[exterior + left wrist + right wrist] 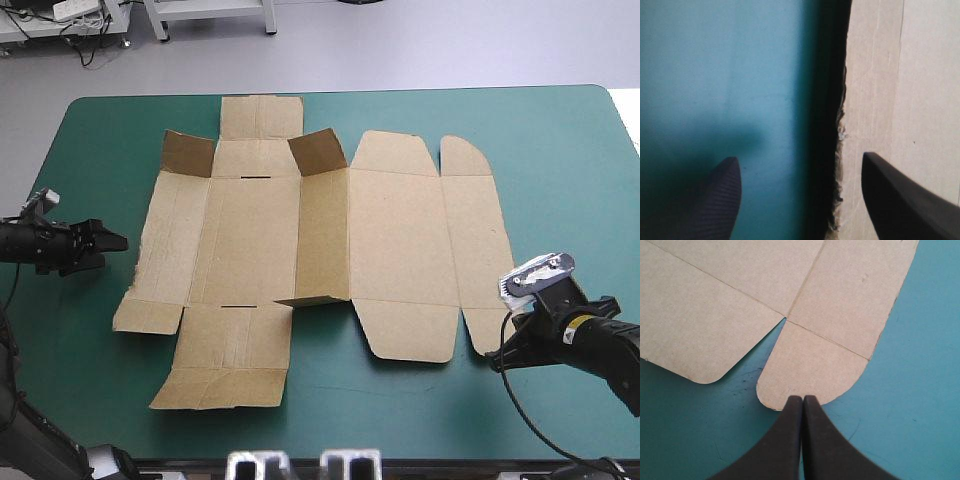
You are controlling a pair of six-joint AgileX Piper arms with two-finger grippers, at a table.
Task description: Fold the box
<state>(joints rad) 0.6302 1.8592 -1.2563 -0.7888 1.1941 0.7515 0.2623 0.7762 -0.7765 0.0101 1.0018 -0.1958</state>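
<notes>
Two pincers, one brown box (400, 250). Box lies mostly flat, mid-surface (560, 150); inner wall (322, 235) & two far tabs (318, 152) part-raised. L pincer (800, 162) open, straddling box's ragged left edge. R pincer (802, 399) closed on nothing, tips at rounded near-right flap (812, 365). Judged: board light, stiff, bends only at creases, prob. slides if pushed; grip flap edges near a crease, base pinned.

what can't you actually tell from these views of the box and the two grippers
- right wrist view: whether the right gripper touches or slips under the rounded flap of the box; its shut fingers cover that edge
- high view: that contact hides beneath the arm's wrist
- left wrist view: whether the ragged edge lies flat; dark shadow hides it between the fingers of the left gripper
</notes>
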